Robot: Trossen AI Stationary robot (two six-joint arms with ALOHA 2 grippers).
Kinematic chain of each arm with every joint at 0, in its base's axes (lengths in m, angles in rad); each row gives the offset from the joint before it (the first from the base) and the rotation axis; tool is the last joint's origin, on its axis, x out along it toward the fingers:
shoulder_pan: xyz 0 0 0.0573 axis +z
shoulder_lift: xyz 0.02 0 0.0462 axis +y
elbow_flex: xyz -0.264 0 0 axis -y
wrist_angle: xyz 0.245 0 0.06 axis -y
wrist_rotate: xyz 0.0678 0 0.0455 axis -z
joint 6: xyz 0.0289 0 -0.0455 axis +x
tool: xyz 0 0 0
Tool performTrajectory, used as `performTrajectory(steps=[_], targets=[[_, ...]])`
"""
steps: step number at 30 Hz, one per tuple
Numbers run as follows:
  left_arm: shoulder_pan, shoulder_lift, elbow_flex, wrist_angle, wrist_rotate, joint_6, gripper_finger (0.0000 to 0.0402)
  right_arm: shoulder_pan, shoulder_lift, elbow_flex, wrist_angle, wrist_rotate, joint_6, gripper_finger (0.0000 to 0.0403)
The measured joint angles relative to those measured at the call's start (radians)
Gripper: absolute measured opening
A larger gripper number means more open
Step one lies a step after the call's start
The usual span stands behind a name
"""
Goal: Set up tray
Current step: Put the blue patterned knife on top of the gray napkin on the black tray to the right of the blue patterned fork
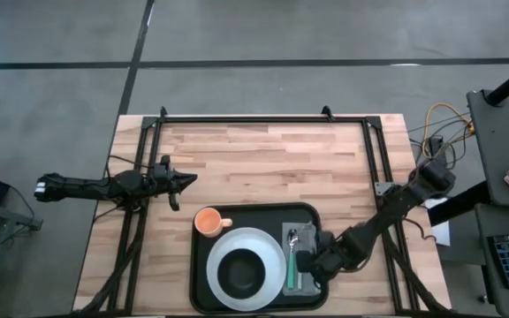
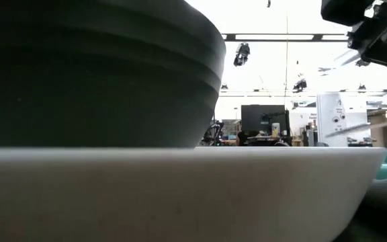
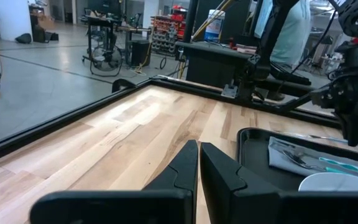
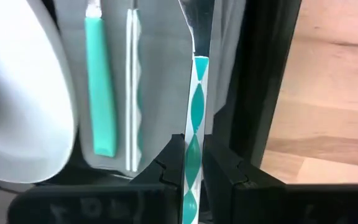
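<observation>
High view, L to R: left gripper [image 1: 186,180] hangs over bare wood near the table's [image 1: 263,159] left rail, fingers pinched together w/ nothing between; lots of open board ahead of it and to its far side. Orange cup [image 1: 207,221] sits ahead of that gripper, in the tray's [image 1: 203,296] far-left corner. Tray lies at the table's near edge, centre-right, its rim just short of the front edge. White plate [image 1: 263,245] w/ dark bowl [image 1: 240,272] on it fills the tray's middle, just left of the right gripper [image 1: 306,262]. Grey napkin [image 1: 292,281] along the tray's right side carries a spoon [image 1: 293,238] and teal-handled cutlery [image 1: 291,270]. Right gripper is over the napkin, jaws nearly closed on a teal-patterned utensil handle [image 4: 193,134]; tray rim directly beside it, a fair strip of bare wood to its right before the table rail. Surface: light butcher-block wood, black frame round it. Room: grey concrete floor, workshop benches, a person's torso beyond the far edge in the left wrist view.
</observation>
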Motion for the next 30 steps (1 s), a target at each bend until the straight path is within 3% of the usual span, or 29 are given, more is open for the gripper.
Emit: performTrajectory(steps=[30], targets=[[0.000, -0.001, 0.000, -0.002, 0.000, 0.000, 0.0000, -0.029, 0.110, 0.001, 0.085, 0.032, 0.009, 0.0029]])
